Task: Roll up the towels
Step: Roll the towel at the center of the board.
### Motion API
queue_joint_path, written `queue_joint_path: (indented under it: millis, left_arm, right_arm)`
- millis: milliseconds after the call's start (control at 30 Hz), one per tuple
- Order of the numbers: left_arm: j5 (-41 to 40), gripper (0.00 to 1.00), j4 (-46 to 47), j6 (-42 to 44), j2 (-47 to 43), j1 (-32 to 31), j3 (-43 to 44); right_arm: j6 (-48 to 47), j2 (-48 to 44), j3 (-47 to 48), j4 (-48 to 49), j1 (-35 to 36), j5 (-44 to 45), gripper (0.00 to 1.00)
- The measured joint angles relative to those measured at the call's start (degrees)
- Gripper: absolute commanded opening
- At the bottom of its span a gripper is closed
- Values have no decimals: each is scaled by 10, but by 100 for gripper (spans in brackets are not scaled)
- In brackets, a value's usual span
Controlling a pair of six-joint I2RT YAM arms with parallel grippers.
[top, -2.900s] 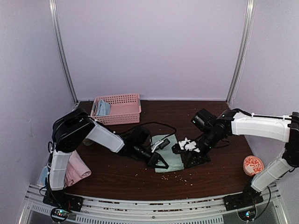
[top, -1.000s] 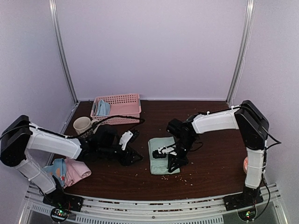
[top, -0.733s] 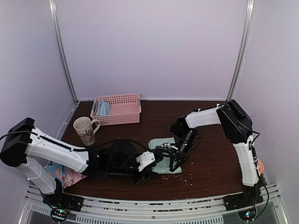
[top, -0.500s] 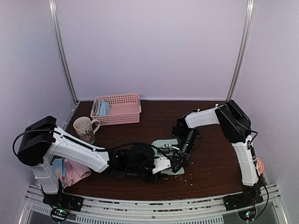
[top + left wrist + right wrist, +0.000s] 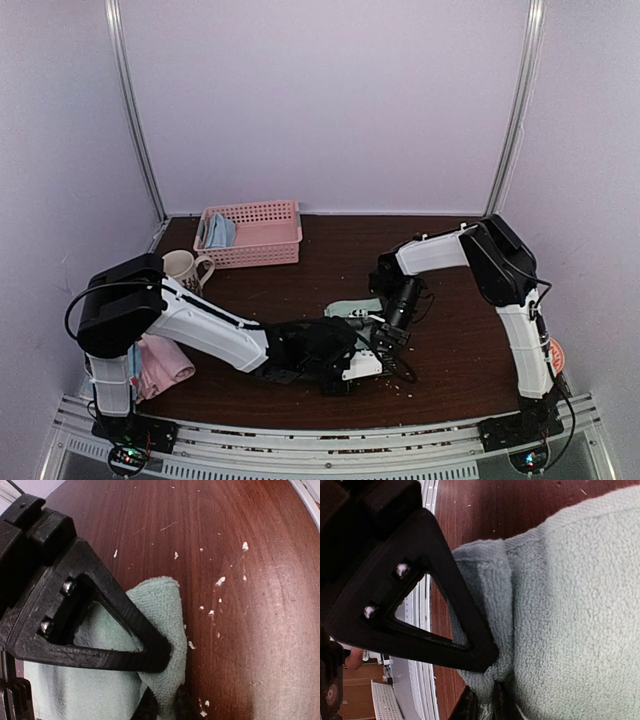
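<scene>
A pale sage green towel [image 5: 349, 308] lies mid-table, mostly hidden under both grippers. My left gripper [image 5: 358, 362] is at its near edge, and the left wrist view shows the left gripper [image 5: 165, 707] shut on a folded corner of the green towel [image 5: 161, 611]. My right gripper [image 5: 384, 340] sits right beside it; the right wrist view shows the right gripper [image 5: 486, 703] pinching a bunched fold of the green towel [image 5: 570, 605]. A light blue towel [image 5: 218, 232] lies in the basket. A pink towel [image 5: 162, 364] sits at the near left, next to the left arm's base.
The pink perforated basket [image 5: 268, 222] stands at the back left with a patterned mug [image 5: 180, 270] in front of it. A round orange and white object [image 5: 556, 352] lies at the right edge. White crumbs [image 5: 220, 581] dot the wood near the towel.
My left arm has swung in from the left to the towel's near edge and shut on a corner. The right gripper has closed on the towel. Less of the flat towel shows now.
</scene>
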Motion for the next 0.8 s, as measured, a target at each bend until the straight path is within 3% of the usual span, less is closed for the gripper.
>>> queue_joint_path:
  millis: [100, 267, 533, 800]
  left_arm:
    - [3, 0, -1, -3, 0, 0, 0]
    - [21, 0, -14, -13, -3, 0, 0]
    - [47, 0, -73, -37, -32, 0, 0]
    - [83, 0, -113, -52, -42, 6, 14]
  right_arm:
    - [-9, -1, 0, -7, 0, -3, 38]
    - [-22, -50, -9, -9, -5, 1, 47]
    - [51, -94, 24, 49, -50, 35, 27]
    - [201, -71, 14, 191, -28, 154, 23]
